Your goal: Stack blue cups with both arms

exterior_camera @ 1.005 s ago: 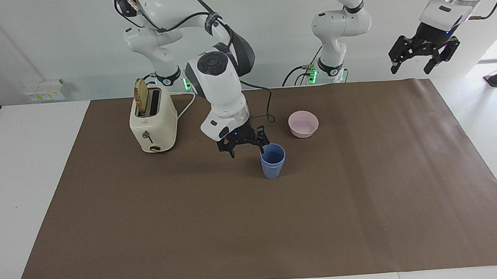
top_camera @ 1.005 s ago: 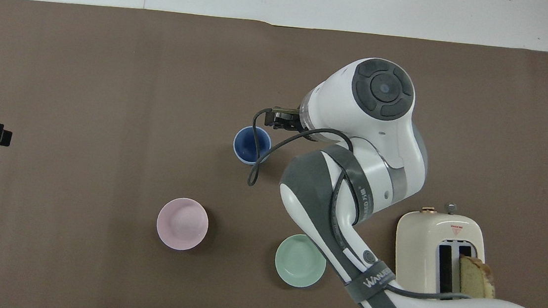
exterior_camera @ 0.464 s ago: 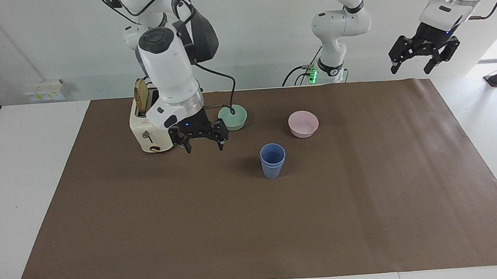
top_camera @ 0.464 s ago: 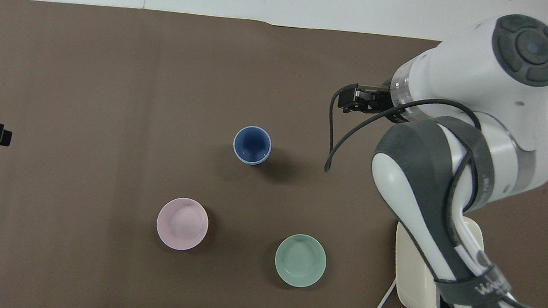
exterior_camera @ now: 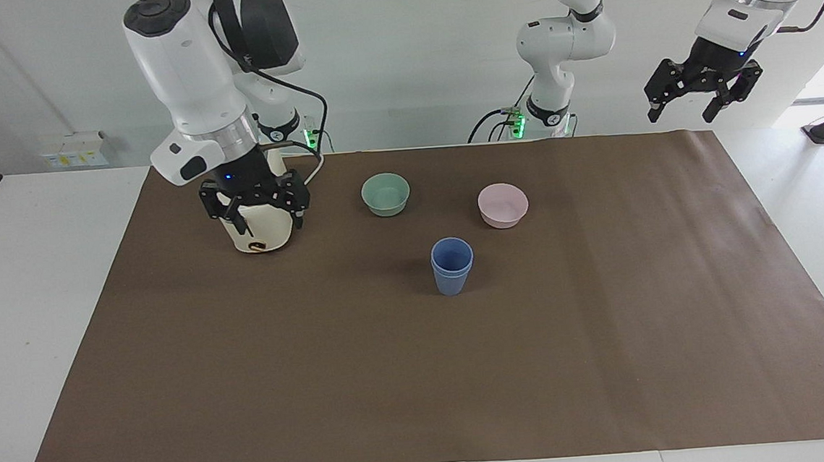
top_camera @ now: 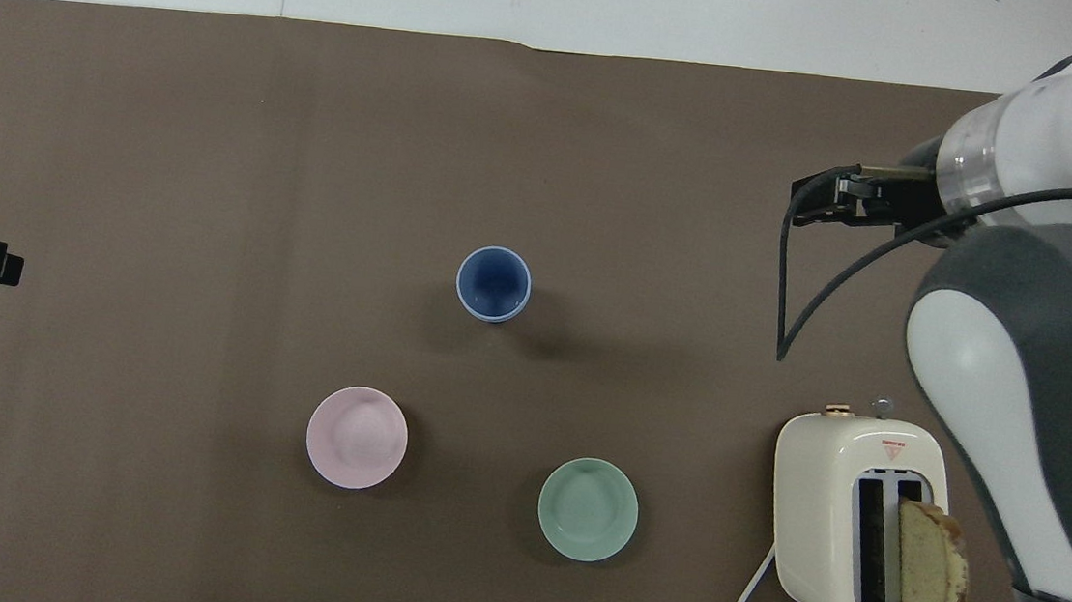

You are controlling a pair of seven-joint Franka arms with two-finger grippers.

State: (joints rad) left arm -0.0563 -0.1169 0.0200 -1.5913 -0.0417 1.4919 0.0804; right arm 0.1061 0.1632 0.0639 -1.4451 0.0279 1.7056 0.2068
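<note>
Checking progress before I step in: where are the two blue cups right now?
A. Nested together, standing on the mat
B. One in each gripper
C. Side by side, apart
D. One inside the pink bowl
A: the blue cups stand nested as one stack, a double rim showing, with both grippers away.

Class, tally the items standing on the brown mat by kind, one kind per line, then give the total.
Blue cups, nested as one stack: 2
Bowls, mint-green bowl and pink bowl: 2
Toaster: 1
Total: 5
</note>
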